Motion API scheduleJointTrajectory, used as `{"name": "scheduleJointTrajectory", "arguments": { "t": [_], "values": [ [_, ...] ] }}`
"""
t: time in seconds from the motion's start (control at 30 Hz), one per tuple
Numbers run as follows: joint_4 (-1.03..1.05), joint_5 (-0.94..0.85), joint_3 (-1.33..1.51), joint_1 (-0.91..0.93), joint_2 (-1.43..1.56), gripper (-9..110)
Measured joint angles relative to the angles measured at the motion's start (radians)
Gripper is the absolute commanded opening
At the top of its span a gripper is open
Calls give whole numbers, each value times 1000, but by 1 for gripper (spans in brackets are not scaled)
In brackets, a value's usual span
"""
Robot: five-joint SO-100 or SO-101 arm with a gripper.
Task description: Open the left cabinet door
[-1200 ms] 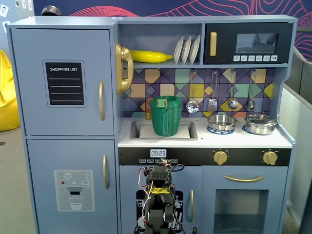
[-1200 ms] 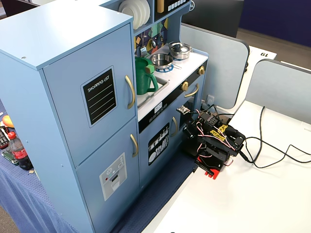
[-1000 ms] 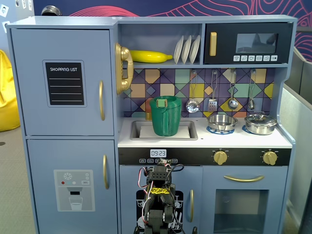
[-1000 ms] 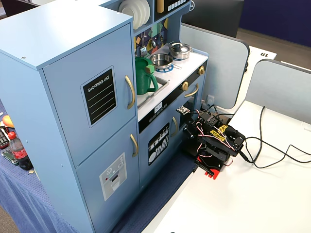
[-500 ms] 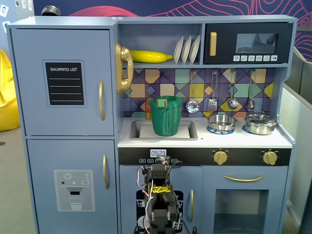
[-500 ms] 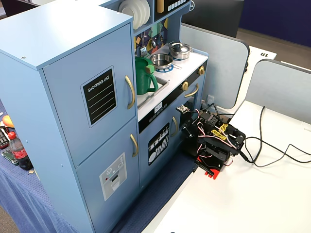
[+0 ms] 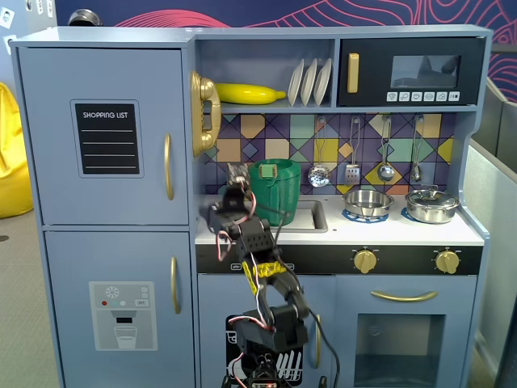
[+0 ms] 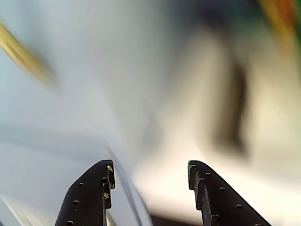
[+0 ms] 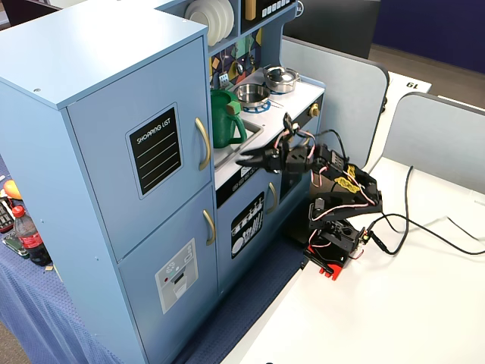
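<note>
The left cabinet door (image 7: 105,137) is blue-grey with a black "SHOPPING LIST" panel and a vertical gold handle (image 7: 168,166). It is shut in both fixed views, and it also shows in the other fixed view (image 9: 144,159) with its handle (image 9: 203,144). My gripper (image 9: 245,161) is open and empty. It hovers in front of the counter edge, to the right of the handle and a little below it. In a fixed view the gripper (image 7: 231,196) sits before the green pitcher (image 7: 275,190). The wrist view is blurred: the gripper (image 8: 150,181) has its jaws apart, with a gold streak (image 8: 23,56) at upper left.
A lower blue door with an ice-dispenser panel (image 7: 123,304) sits under the left door. The sink (image 7: 311,217), pots (image 7: 367,202) and a gold toy phone (image 7: 203,113) are near the arm. The arm's base (image 9: 330,258) stands on a white table with cables.
</note>
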Motion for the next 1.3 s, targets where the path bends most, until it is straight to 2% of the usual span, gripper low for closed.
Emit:
{"name": "scheduleJointTrajectory", "arguments": {
  "t": [0.4, 0.9, 1.3],
  "values": [
    [-196, -140, -149, -126, -195, 15],
    [-353, -156, -258, -178, -403, 14],
    [-382, -215, -264, -354, -362, 15]
  ]
}}
